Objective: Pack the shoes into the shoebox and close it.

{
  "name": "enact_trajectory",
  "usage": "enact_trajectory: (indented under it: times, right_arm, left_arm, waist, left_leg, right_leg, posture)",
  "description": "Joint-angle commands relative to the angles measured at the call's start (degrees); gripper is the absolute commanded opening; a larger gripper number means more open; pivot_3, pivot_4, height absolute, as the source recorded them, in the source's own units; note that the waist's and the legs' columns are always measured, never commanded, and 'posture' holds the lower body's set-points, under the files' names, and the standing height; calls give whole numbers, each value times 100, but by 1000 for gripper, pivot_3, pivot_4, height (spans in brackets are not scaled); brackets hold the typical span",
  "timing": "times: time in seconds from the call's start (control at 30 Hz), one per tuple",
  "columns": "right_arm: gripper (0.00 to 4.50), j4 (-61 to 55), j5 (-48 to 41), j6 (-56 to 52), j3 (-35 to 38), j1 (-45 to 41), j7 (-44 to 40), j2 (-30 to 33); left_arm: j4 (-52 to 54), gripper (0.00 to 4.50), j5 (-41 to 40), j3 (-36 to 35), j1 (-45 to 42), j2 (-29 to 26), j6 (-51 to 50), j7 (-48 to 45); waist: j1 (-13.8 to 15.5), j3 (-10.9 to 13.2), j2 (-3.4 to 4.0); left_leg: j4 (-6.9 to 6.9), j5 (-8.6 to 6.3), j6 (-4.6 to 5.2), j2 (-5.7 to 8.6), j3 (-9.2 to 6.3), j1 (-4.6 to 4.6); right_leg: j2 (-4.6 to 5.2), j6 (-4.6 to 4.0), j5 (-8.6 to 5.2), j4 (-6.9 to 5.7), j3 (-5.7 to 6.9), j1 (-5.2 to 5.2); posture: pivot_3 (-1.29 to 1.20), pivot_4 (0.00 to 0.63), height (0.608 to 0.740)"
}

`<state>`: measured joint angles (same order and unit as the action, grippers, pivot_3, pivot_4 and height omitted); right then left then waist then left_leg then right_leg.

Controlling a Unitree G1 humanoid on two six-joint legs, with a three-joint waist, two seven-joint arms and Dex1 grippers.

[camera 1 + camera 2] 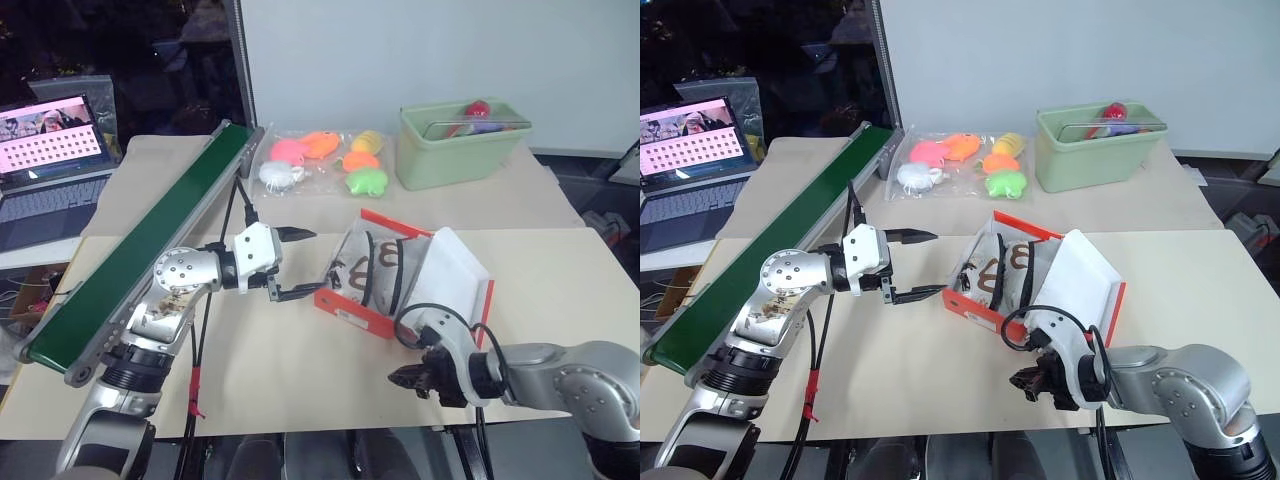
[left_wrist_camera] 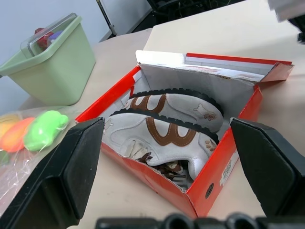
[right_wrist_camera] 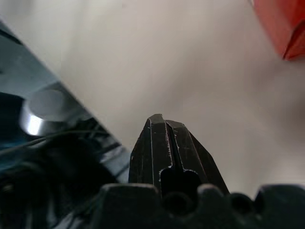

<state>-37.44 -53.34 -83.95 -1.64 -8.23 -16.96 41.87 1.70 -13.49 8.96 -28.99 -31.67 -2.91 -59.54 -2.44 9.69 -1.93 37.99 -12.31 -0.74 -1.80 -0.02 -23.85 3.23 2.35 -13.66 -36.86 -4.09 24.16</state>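
The red-orange shoebox (image 1: 352, 309) stands open in the middle of the table, its white-lined lid (image 1: 455, 270) tipped up on the right side. Both cream-white shoes with brown markings lie on their sides inside it, one (image 2: 183, 107) behind the other (image 2: 157, 138). My left gripper (image 1: 315, 263) hovers open just left of the box, pointing at it, with nothing between its fingers (image 2: 66, 171). My right gripper (image 1: 397, 377) is shut and empty, low over the table in front of the box near the front edge; its closed fingers (image 3: 164, 143) point at bare tabletop.
A long green conveyor belt (image 1: 150, 250) runs diagonally along the left. A pale green bin (image 1: 455, 150) stands at the back right, with bright soft toys in clear plastic (image 1: 320, 160) beside it. A laptop (image 1: 50, 170) sits at far left.
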Motion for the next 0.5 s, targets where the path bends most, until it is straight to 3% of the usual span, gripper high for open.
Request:
enact_trajectory:
  times: [0.03, 0.3, 0.5]
  right_arm:
    - [33, 283, 819, 517, -305, 78, 377, -106]
    - [33, 993, 2351, 1160, 180, 543, 1695, -979]
    - [33, 1545, 3445, 2441, 751, 1369, 2870, -2189]
  left_arm:
    - [170, 4500, -43, -89, -96, -30, -6, -5]
    - [281, 4500, -82, -159, -52, -79, -104, 33]
    - [167, 4500, -80, -141, -202, -29, -81, 13]
  waist:
    - [9, 0, 0]
    - [18, -6, -9]
    - [45, -57, -59]
  left_leg:
    - [0, 0, 0, 1, 0, -2]
    - [2, 0, 0, 2, -3, -3]
    - [5, 0, 0, 2, -3, 7]
  right_leg:
    - [1, -2, 1, 2, 0, 0]
    - [3, -4, 4, 4, 3, -4]
    - [4, 0, 3, 6, 5, -18]
  posture:
    - [0, 150, 729]
    - [0, 150, 729]
    - [0, 150, 729]
